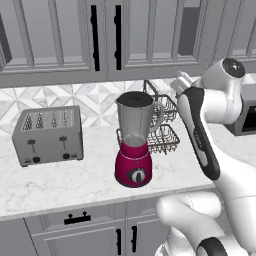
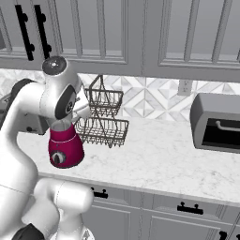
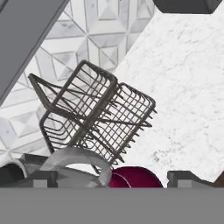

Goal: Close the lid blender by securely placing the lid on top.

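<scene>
Tall clear tapered blender jar on its rounded crimson base (image 1: 133, 150) standing near the front edge of the white marble counter (image 1: 60, 182). Off to its left, well apart, silver four-slot toaster (image 1: 48, 135), set further back. Just behind the blender and to its right, two-tier dark wire basket rack (image 2: 103, 118), back against the tiled wall. Far right along the counter, grey box-shaped microwave (image 2: 217, 123). Overhead, grey wall cabinets (image 1: 100, 35); below the counter, grey cabinet doors (image 2: 140, 211)

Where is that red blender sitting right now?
The blender stands on the marble counter, near its front edge, between the silver toaster on its left and the wire rack just behind to its right.
</scene>
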### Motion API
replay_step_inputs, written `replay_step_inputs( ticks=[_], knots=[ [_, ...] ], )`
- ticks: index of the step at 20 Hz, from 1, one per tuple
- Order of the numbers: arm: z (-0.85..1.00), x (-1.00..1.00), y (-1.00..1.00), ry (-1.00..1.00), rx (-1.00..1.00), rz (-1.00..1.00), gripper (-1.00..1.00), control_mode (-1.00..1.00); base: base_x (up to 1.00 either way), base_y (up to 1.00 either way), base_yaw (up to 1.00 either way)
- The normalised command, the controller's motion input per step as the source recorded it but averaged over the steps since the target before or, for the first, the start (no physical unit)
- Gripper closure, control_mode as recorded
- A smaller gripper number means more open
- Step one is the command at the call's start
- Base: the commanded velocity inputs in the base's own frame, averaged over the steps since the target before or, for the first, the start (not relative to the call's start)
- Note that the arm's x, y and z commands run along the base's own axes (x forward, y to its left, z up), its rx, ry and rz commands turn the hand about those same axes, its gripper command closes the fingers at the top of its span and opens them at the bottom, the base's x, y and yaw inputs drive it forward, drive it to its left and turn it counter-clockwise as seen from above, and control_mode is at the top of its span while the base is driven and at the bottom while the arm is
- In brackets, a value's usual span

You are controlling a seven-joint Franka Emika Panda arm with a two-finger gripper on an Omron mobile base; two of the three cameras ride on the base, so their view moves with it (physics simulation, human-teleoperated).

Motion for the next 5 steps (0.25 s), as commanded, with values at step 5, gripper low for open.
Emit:
replay_step_inputs(
  ticks=[5],
  knots=[
    [-0.14, 0.0, -0.44, 0.0, -0.01, 0.0, -1.0, -1.0, 0.0, 0.0, 0.0]
  ],
)
